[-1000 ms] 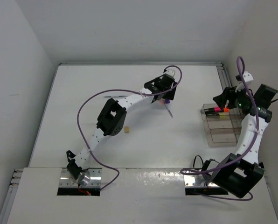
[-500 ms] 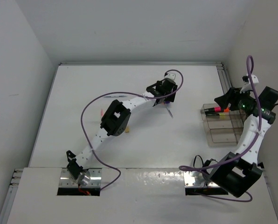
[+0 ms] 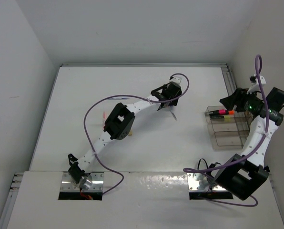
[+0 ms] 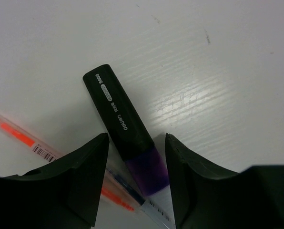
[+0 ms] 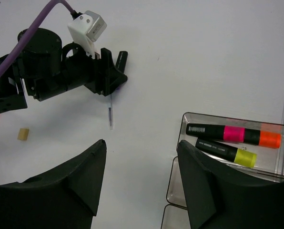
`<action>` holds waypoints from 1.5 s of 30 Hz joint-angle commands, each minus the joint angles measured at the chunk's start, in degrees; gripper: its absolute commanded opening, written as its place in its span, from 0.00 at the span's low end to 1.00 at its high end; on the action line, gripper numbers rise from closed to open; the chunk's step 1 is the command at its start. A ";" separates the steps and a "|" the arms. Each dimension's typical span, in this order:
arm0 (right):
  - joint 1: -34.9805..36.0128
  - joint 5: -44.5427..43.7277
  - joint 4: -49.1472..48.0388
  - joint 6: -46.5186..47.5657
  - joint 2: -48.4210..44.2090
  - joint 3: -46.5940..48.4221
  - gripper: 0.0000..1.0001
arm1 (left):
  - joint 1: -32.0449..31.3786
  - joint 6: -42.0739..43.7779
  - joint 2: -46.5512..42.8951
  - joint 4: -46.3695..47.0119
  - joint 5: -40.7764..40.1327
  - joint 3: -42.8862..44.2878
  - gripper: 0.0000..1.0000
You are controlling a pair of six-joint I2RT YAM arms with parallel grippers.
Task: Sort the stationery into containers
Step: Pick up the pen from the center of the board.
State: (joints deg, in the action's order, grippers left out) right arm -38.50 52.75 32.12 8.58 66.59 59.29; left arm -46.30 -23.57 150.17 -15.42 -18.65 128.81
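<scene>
Nearest my bases, the tan eraser (image 3: 130, 133) lies well to the left of the containers (image 3: 223, 141), just beside my left arm's elbow. The containers stand in a row running away from me on the table (image 3: 189, 157).

My right gripper (image 3: 234, 100) hangs over the far end of the containers. Its fingers (image 5: 80, 181) are spread wide with nothing between them. In the farthest container the pink highlighter (image 3: 221, 111) and the orange highlighter (image 3: 230, 112) lie end to end. The yellow highlighter (image 5: 228, 151) lies alongside them on the near side.

Left of the containers, about level with their far end, a thin pen (image 3: 173, 113) lies on the table. A red pen (image 3: 104, 115) lies much farther left.

Just beyond the thin pen, well left of the containers, my left gripper (image 3: 167, 98) is down at the table. Its fingers (image 4: 80, 181) stand apart on either side of the purple highlighter (image 4: 125, 129), with a narrow strip of table showing on each side, so I am not pinching it. The highlighter lies flat with its purple end toward my wrist. An orange pen (image 4: 18, 133) runs slantwise past that end.
</scene>
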 commanded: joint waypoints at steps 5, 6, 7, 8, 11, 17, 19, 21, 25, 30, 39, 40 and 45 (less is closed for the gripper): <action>-0.35 1.39 -0.48 -0.76 0.12 2.41 0.61 | -2.04 0.98 0.21 -0.05 1.59 -0.58 0.46; -0.35 1.39 -0.57 -0.76 0.12 2.41 0.61 | -2.04 1.16 -0.05 0.21 2.30 -0.49 0.45; -0.35 1.39 -0.39 -0.76 0.03 2.41 0.61 | -2.04 1.25 -0.14 0.39 2.57 -0.67 0.42; -0.35 1.48 -0.30 -0.84 0.12 2.33 0.61 | -2.12 1.25 -0.31 1.09 3.27 -0.67 0.38; -0.35 1.83 -0.04 -1.11 -0.23 2.15 0.61 | -2.21 1.34 -1.36 1.80 3.89 -0.67 0.30; -0.35 3.06 -0.48 -5.67 -0.49 1.97 0.61 | -1.95 1.69 -6.37 3.46 3.63 -3.39 0.18; -0.35 3.50 -1.53 -10.56 -0.49 1.71 0.63 | -1.69 1.86 -9.17 4.08 4.67 -3.57 0.15; -0.17 4.20 -4.50 -17.76 -0.32 1.19 0.67 | -1.16 1.52 -11.38 3.73 5.47 -3.31 0.12; 0.96 6.22 -17.24 -37.63 -0.58 -3.56 0.73 | -1.33 1.51 -20.85 3.29 6.96 -6.36 0.11; 7.11 4.03 -33.77 -56.36 -1.46 -4.01 0.71 | -1.16 0.20 -31.85 3.47 8.37 -13.32 0.10; 21.61 -4.50 -38.07 -68.24 3.10 3.82 0.70 | -4.40 3.26 -45.12 0.92 10.13 -18.07 0.09; 22.67 -4.93 -39.05 -69.30 3.20 3.91 0.69 | -4.76 4.40 -45.83 0.92 10.04 -18.68 0.09; 27.59 -6.35 -41.96 -71.60 3.11 5.57 0.70 | -5.82 4.85 -48.56 0.39 10.57 -21.93 0.07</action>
State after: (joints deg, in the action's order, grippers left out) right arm -13.41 48.29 -4.82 -59.16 69.93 61.36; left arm -51.42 -19.94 103.63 -14.20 -9.19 108.42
